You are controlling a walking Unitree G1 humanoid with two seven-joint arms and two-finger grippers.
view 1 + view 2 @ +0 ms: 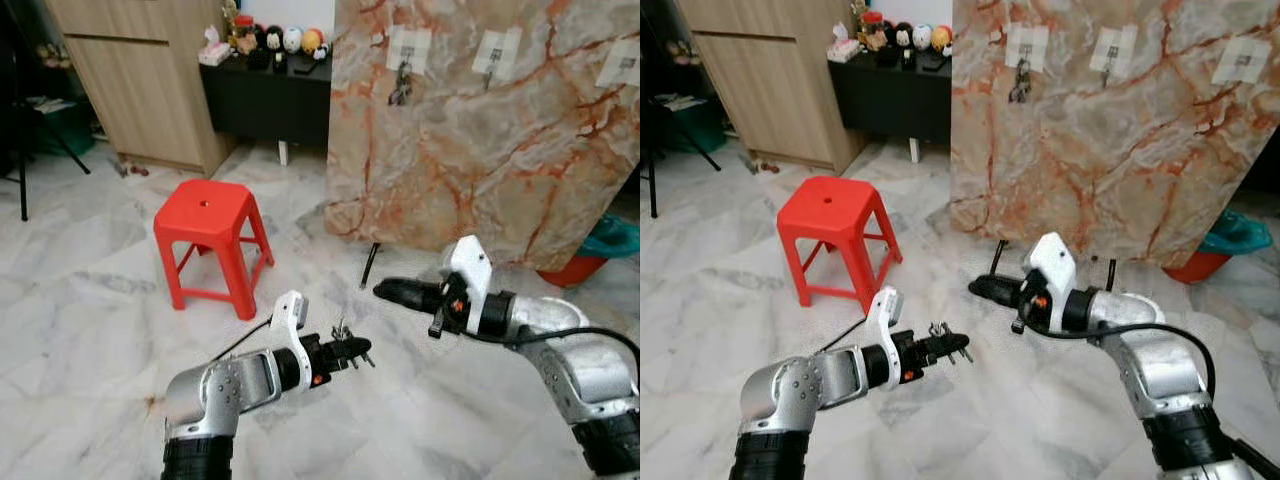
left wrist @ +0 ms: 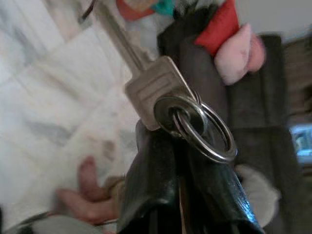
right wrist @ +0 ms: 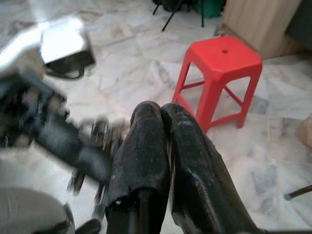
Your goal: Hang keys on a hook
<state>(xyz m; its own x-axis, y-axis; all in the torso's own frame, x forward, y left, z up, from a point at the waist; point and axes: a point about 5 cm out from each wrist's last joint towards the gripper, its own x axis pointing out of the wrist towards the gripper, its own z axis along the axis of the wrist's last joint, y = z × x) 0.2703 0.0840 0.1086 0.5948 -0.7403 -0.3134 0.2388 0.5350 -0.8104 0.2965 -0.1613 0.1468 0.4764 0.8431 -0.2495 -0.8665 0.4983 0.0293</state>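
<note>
Fingers of the left gripper (image 1: 350,352) are clenched on the keys (image 1: 343,340), which stick out just past the tips over bare floor (image 1: 90,300); the right gripper (image 1: 392,289) has its fingers pressed together with nothing between them, pointing toward the left one from close by. In the left eye view, the marble board (image 1: 500,150) stands well beyond both sets of tips, with hooks (image 1: 491,70) on white pads high on its face; one hook (image 1: 404,68) already carries a bunch. In the right eye view, the same layout holds: a red stool (image 1: 830,215) stands beyond and to the left of the left fingers, a wooden cabinet (image 1: 770,70) and a dark table (image 1: 895,95) with toys farther back. In the left wrist view, the ring (image 2: 204,126) sits at the tips, and a key blade (image 2: 122,41) runs on beyond them. In the right wrist view, the closed fingers (image 3: 146,161) aim at the blurred left gripper and the stool. Judgement: the hooks are out of reach from here, so the robot should step closer, raise the left arm, keep the grip firm, present the ring open-side to a free hook, and let go only once the ring is over it. The polished marble floor looks slippery; dropped keys could skid.
</note>
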